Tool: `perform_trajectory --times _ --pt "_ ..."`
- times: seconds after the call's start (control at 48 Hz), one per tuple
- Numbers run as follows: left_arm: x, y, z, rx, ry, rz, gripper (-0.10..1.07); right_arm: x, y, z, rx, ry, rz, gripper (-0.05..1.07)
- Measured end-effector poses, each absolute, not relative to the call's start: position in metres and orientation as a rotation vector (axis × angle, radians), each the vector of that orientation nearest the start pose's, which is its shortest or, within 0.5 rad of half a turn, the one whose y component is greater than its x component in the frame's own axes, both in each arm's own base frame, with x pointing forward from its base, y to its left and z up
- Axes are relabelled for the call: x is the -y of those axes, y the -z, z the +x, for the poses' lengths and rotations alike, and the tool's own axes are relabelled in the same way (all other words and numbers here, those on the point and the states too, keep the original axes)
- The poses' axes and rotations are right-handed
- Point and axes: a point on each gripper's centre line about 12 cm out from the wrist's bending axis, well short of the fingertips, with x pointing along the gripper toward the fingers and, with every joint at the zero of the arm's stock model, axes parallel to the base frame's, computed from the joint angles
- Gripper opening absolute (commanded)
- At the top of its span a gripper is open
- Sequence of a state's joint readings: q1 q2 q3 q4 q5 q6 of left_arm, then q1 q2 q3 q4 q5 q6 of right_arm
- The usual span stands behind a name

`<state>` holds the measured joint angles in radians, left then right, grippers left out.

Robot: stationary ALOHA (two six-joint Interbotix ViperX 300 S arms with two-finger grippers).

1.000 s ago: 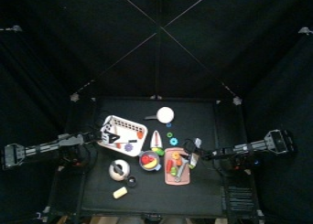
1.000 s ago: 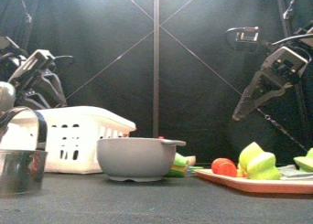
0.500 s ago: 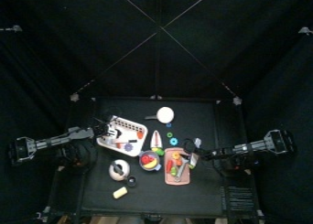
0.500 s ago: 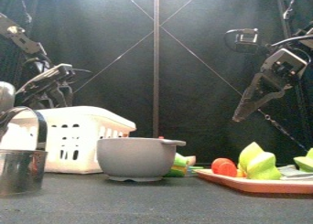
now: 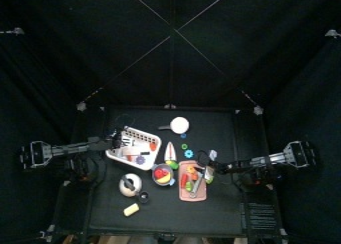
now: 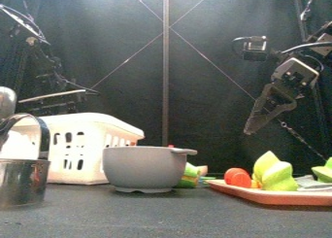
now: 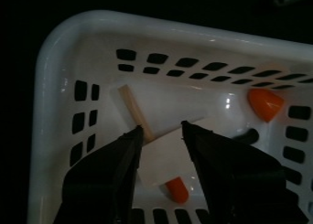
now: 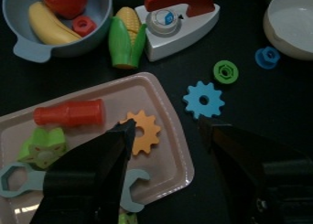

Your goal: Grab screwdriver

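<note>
I cannot pick out a screwdriver for certain. My left gripper (image 7: 166, 154) hangs open inside the white basket (image 7: 73, 36), over a cream stick (image 7: 131, 107), two orange pieces (image 7: 265, 101) and a small black part. In the top view it (image 5: 107, 148) is at the basket's (image 5: 123, 131) left edge. My right gripper (image 8: 171, 154) is open above the pink tray (image 8: 91, 141), which holds a red cylinder (image 8: 70, 113), an orange gear (image 8: 145, 132) and a grey wrench. In the top view it (image 5: 220, 170) is just right of the tray (image 5: 202, 178).
A blue gear (image 8: 199, 98) and a green gear (image 8: 228, 70) lie beside the tray. A grey bowl (image 8: 25, 49) holds toy fruit, with corn (image 8: 126, 40) next to it. A metal cup (image 6: 19, 179) stands at the front left, and a yellow piece (image 5: 131, 209) lies near the front edge.
The left arm has moved down and its gripper was already over the basket. The right arm has shifted slightly toward the tray.
</note>
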<state>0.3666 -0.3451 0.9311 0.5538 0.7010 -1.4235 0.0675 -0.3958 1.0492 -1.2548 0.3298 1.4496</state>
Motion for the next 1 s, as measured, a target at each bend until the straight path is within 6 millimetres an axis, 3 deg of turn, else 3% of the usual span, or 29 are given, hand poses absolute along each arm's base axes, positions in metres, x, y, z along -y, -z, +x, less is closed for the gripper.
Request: perform_trajectory --times 0.375,1.0 --pt "-0.127 -0.126 0.218 -0.922 -1.231 -0.836 0.79 0.02 -0.167 0.261 -0.72 0.314 0.059 0.9" --pt "-0.139 -0.108 0.214 -0.958 -1.278 -0.852 0.78 0.02 -0.167 0.261 -0.72 0.314 0.057 0.9"
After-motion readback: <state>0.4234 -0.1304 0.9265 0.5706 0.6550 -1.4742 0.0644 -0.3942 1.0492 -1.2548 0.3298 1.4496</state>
